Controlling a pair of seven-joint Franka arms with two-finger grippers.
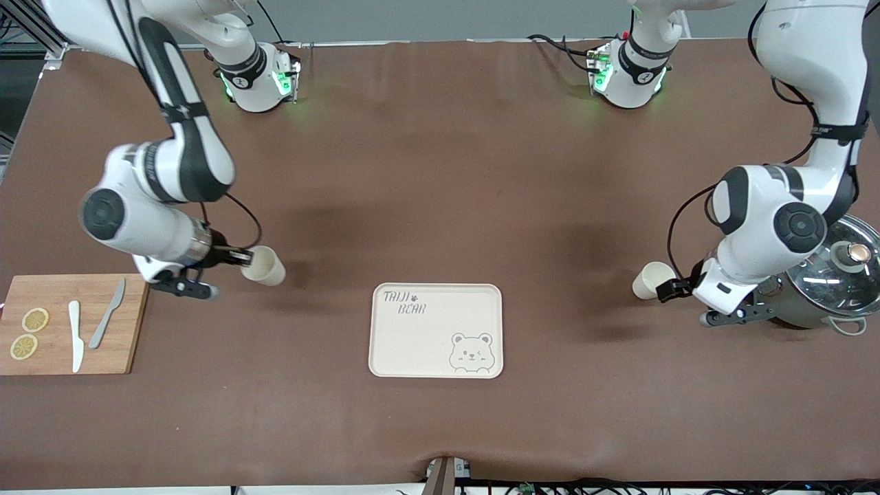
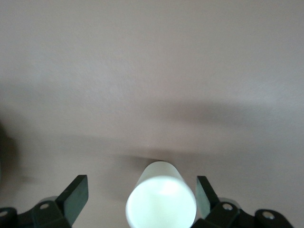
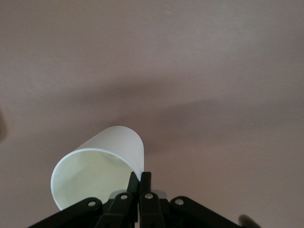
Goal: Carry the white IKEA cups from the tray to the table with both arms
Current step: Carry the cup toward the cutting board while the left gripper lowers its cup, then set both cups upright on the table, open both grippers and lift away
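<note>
Front view first: tray [image 1: 437, 330] bare, lying near the middle of the tabletop [image 1: 440, 172] toward the camera-side edge; both white IKEA cups already off it. One cup [image 1: 263, 265] toward the right arm's end of the tabletop, close to the cutting board [image 1: 69, 324], pinched by its rim in the right gripper [image 1: 245, 258], jaws closed on the wall, cup tilted, probably because a rim pinch lets it swing. Whether touching the tabletop yet, cannot tell. Other cup [image 1: 652, 280] toward the left arm's end, near the lidded pot [image 1: 828, 282], standing below the spread jaws of the left gripper [image 1: 670, 289]; left wrist view shows fingers [image 2: 76, 194] standing clear of the cup [image 2: 161, 199] on both sides, so released. Seems one cup delivered, the other about to be let go
</note>
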